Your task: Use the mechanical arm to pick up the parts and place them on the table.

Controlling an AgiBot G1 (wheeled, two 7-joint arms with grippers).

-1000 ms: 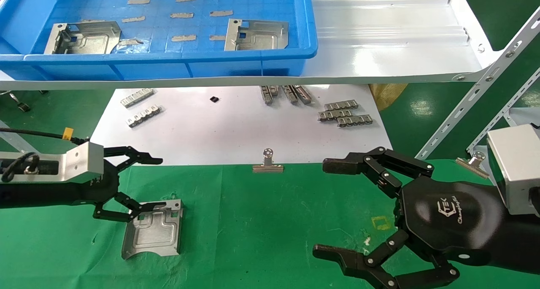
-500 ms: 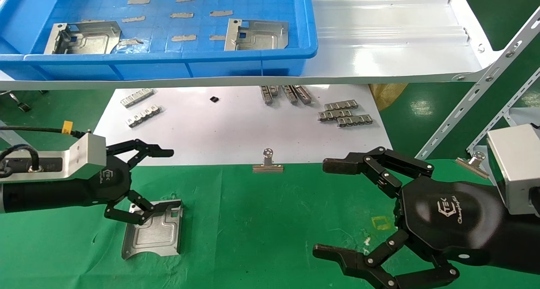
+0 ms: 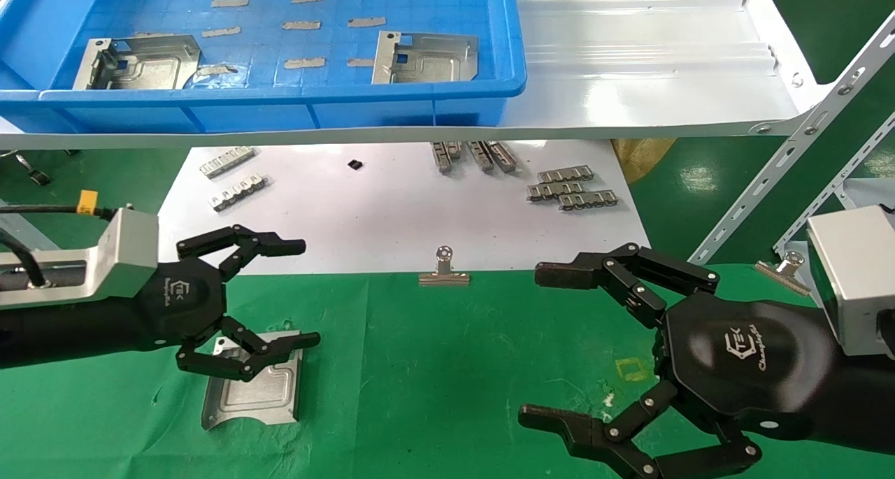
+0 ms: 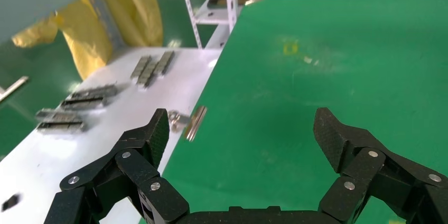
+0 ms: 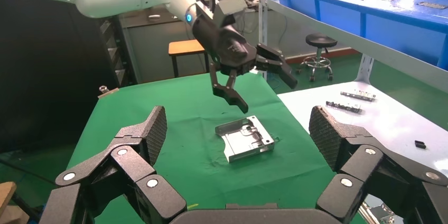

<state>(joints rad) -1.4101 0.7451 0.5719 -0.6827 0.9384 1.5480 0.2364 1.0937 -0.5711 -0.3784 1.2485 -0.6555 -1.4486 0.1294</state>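
One silvery part (image 3: 255,388) lies flat on the green cloth table (image 3: 447,367); it also shows in the right wrist view (image 5: 245,138). My left gripper (image 3: 308,291) is open and empty, and hovers well above that part's far edge without touching it. It also shows in the left wrist view (image 4: 243,129) and, farther off, in the right wrist view (image 5: 264,84). Two more parts (image 3: 136,63) (image 3: 425,58) lie in the blue tray (image 3: 280,94) on the shelf. My right gripper (image 3: 535,346) is open and empty, parked over the cloth at the right (image 5: 238,123).
A white sheet (image 3: 391,213) behind the cloth carries several small ribbed strips (image 3: 572,189). A binder clip (image 3: 443,269) sits at the cloth's far edge. The white shelf (image 3: 643,66) overhangs the back. A perforated metal frame (image 3: 790,157) stands at the right.
My left gripper has risen off the part and moved right, its palm turning upward. The part stays on the cloth. The right arm has not moved.
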